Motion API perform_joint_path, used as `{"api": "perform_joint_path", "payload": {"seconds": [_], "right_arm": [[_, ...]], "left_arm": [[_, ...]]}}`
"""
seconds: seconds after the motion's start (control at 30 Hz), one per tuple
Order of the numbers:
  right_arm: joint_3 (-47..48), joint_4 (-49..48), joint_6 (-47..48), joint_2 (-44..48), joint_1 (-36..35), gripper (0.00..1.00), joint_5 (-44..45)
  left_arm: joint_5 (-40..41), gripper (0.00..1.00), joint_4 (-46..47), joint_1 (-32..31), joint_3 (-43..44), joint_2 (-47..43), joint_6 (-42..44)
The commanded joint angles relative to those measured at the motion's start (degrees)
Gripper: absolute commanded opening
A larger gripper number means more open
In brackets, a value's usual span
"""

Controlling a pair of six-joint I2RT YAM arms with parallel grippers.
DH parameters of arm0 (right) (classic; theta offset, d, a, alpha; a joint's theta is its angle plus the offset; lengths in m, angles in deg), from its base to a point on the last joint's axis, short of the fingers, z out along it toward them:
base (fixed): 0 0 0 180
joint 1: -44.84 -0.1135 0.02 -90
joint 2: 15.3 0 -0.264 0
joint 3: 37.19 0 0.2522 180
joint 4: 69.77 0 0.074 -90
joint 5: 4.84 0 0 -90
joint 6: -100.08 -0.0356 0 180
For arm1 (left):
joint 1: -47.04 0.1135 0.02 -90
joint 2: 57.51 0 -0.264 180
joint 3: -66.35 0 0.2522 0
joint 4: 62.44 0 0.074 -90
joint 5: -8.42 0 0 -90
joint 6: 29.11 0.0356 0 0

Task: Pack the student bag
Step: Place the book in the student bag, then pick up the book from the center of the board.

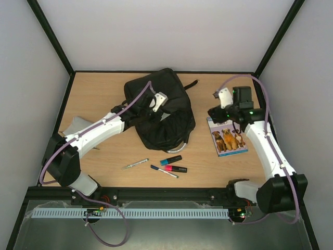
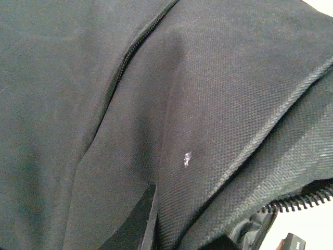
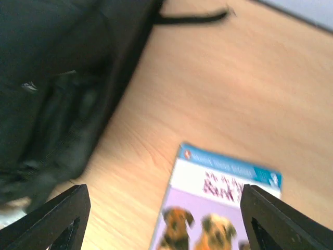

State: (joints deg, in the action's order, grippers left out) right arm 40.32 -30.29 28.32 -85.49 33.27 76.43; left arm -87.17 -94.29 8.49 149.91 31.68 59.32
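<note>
Nearest, in front of the large black soft fabric backpack [image 1: 169,125], four things lie loose on the pale wooden table [image 1: 104,88]: a slim silver pen [image 1: 135,164], a blue highlighter [image 1: 170,160], a pink marker [image 1: 177,169] and a dark pen [image 1: 164,171] with a white end. Right of the backpack, just apart from it, a thin paperback [image 1: 227,136] with dogs on a lilac cover lies flat, its long axis running near to far. The right pincer [image 3: 161,192] hangs over the paperback's far end, jaws spread wide and empty. That makes the right arm the nearer one, and the backpack lies to that pincer's left. The title is too blurred to read with any certainty; one word may be "Bark". Farther back, the left pincer [image 1: 157,100] sits on top of the backpack, apparently clenched on a fold of its fabric beside a zip [image 2: 119,73].
</note>
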Motion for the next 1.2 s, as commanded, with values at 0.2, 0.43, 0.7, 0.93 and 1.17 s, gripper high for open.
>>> {"api": "perform_joint_path", "payload": {"seconds": [0.2, 0.43, 0.7, 0.93, 1.17], "right_arm": [[-2.22, 14.36, 9.13, -11.87, 20.37, 0.76, -5.87], [6.17, 15.72, 11.28, -27.09, 28.35, 0.75, -8.43], [5.62, 12.91, 11.47, -29.67, 29.54, 0.75, -5.53], [4.66, 10.96, 10.68, -30.29, 32.08, 0.75, -4.25], [3.8, 10.88, 12.82, -33.72, 34.25, 0.77, -5.85]], "left_arm": [[2.37, 0.05, 2.07, 0.31, -2.17, -2.6, -1.37], [6.99, 0.67, -6.31, -7.44, 2.4, -3.33, 2.18], [4.14, 0.84, -1.13, -18.85, 13.08, 2.96, -10.5], [7.41, 0.82, 10.42, -22.15, 21.84, 23.8, -32.01], [7.22, 0.82, 10.38, -23.2, 33.69, 37.83, -38.2]]}}
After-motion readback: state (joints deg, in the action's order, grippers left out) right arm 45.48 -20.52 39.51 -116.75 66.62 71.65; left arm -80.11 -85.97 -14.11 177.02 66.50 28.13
